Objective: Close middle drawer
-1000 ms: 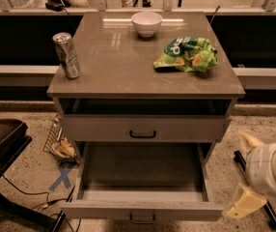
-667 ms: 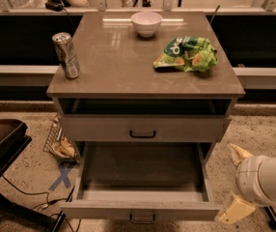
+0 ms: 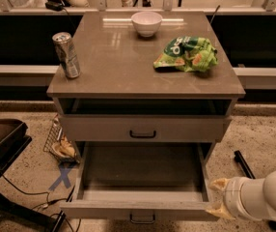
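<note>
The middle drawer stands pulled far out of the cabinet, in the lower middle of the frame. Its bare inside faces up and its flat front is nearest the bottom edge, with the small black handle centred on it. Above it the top drawer has its front nearly flush with the cabinet, and a dark gap shows beneath the worktop.

The gripper is in the lower right of the frame, at the end of a thick white arm that enters from the right edge. It is just beside the right end of the open drawer's front. Its jaws are spread apart, one cream finger above the other. The lower finger lies right against the front's corner, though contact cannot be made out.

On the worktop a drinks can stands upright at the left. A white bowl sits at the far edge and a green snack bag lies at the right.
</note>
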`<action>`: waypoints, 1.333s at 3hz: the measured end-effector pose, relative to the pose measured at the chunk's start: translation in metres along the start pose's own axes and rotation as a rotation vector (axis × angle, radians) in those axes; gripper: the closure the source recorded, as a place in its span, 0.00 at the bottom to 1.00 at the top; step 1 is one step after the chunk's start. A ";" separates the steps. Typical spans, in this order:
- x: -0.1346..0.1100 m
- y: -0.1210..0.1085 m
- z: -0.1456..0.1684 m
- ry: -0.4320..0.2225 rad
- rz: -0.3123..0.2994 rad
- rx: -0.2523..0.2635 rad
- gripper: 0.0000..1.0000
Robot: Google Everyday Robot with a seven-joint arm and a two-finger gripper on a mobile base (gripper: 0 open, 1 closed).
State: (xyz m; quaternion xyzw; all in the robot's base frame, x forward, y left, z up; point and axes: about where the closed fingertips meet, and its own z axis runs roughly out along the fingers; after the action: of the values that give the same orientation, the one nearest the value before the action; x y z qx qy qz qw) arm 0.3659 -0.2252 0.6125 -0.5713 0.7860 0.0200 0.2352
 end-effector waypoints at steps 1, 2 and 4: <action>0.020 0.023 0.031 -0.051 0.018 -0.030 0.75; 0.027 0.030 0.038 -0.060 0.008 -0.042 1.00; 0.034 0.040 0.064 -0.089 0.048 -0.091 1.00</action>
State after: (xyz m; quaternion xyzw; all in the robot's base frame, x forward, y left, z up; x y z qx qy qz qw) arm 0.3439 -0.2220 0.5329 -0.5609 0.7866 0.0868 0.2431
